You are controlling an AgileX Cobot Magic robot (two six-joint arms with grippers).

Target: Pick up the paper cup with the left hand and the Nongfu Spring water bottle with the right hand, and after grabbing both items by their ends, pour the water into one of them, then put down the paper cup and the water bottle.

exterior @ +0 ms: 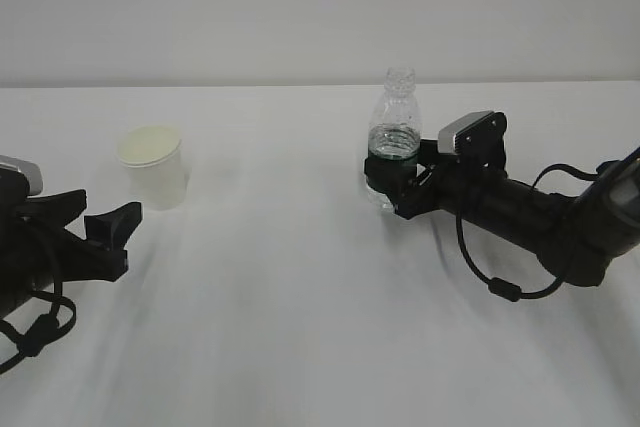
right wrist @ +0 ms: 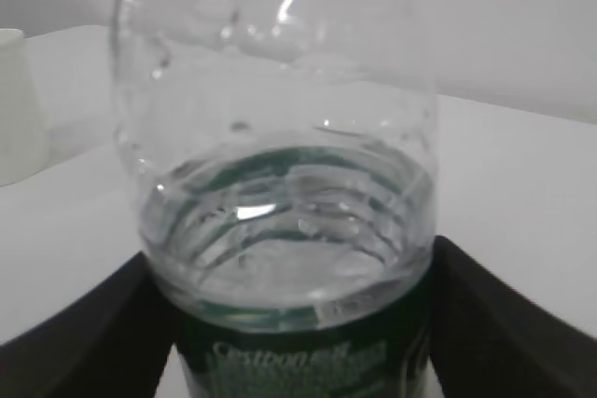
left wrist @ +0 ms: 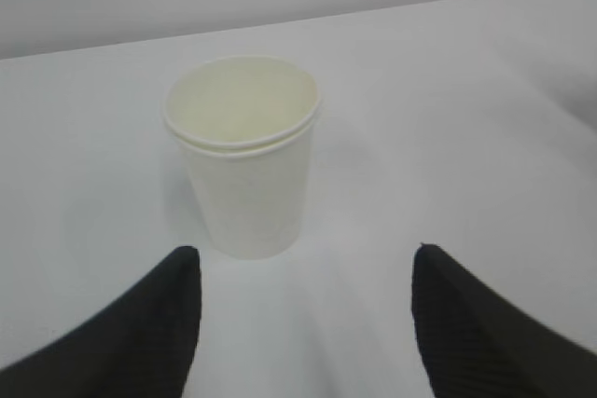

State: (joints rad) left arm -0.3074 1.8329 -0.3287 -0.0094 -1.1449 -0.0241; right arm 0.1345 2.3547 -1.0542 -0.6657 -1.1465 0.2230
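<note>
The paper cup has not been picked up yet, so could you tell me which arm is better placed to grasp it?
Left. Its end effector is open and faces the paper cup, with both fingers just short of it. The right end effector is across the table, straddling the water bottle.

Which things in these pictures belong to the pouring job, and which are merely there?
Belonging to the job:
- paper cup, standing upright
- C'estbon water bottle, uncapped, upright
- water inside the bottle
- left gripper, open, short of the cup
- right gripper, jaws either side of the bottle's label band

Merely there:
- white table
- pale wall
</note>
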